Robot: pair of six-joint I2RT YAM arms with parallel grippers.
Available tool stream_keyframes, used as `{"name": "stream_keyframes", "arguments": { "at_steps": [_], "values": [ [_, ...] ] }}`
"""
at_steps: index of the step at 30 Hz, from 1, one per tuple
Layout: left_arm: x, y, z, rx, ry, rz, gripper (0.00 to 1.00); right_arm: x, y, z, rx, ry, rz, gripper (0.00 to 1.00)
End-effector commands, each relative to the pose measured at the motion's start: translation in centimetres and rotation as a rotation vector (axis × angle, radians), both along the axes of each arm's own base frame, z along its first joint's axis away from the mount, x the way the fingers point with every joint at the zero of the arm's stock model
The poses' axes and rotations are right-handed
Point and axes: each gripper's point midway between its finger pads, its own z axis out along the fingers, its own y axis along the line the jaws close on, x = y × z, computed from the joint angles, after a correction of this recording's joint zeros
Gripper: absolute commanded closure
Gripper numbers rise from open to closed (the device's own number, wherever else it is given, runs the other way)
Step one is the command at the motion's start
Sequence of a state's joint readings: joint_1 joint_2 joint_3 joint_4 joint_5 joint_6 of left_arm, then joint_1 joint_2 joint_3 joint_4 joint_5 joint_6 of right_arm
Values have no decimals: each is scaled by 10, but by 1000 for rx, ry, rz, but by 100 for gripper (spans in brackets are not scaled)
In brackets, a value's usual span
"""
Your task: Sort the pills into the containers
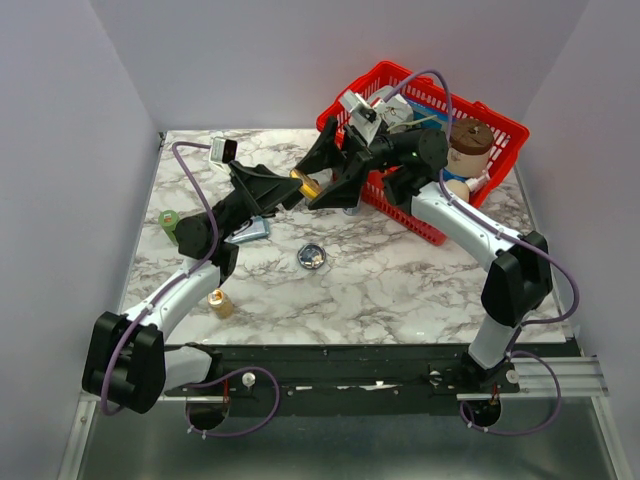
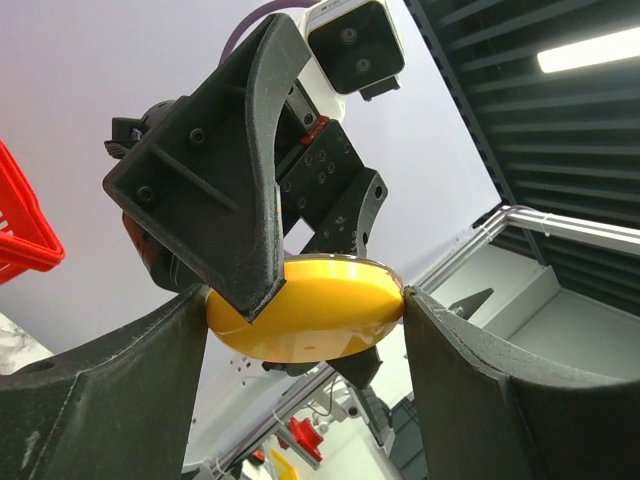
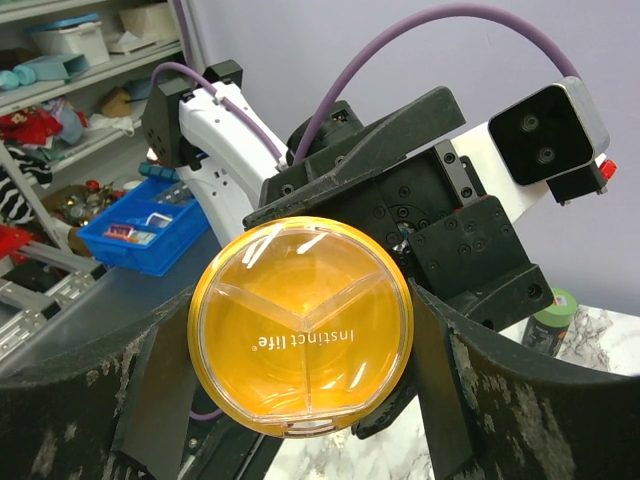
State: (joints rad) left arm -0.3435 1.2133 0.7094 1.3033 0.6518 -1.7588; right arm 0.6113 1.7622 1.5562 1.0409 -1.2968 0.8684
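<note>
The translucent orange container (image 1: 306, 184) is held in the air above the far middle of the marble table, between both grippers. My left gripper (image 1: 297, 192) grips its rim edge-on; in the left wrist view the dish (image 2: 320, 320) spans from one finger to the other. My right gripper (image 1: 320, 190) also closes on it; the right wrist view shows its clear three-part lid (image 3: 300, 330) face-on and no pills inside. The silvery container (image 1: 312, 257) lies on the table, mid-centre. No loose pills are visible.
A red wire basket (image 1: 500, 125) with a brown cylinder (image 1: 470, 140) stands at the back right. A small yellow bottle (image 1: 220, 302) is near front left, a green-lidded jar (image 1: 169, 220) at left, a silvery packet (image 1: 250, 230) under the left arm.
</note>
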Motion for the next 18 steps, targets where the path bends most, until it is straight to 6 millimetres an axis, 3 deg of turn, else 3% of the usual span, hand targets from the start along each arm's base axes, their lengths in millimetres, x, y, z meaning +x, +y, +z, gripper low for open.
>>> {"name": "stream_keyframes", "arguments": {
  "at_steps": [1,13,18],
  "values": [
    [-59,8,18,-6,-361,-66,68,10,-14,38,120,-102,-100,26],
    [-54,0,9,63,-345,-83,68,6,-16,34,75,-159,-77,2],
    [-53,0,8,71,-339,-90,68,9,-13,26,49,-151,-80,1]
  ]
}}
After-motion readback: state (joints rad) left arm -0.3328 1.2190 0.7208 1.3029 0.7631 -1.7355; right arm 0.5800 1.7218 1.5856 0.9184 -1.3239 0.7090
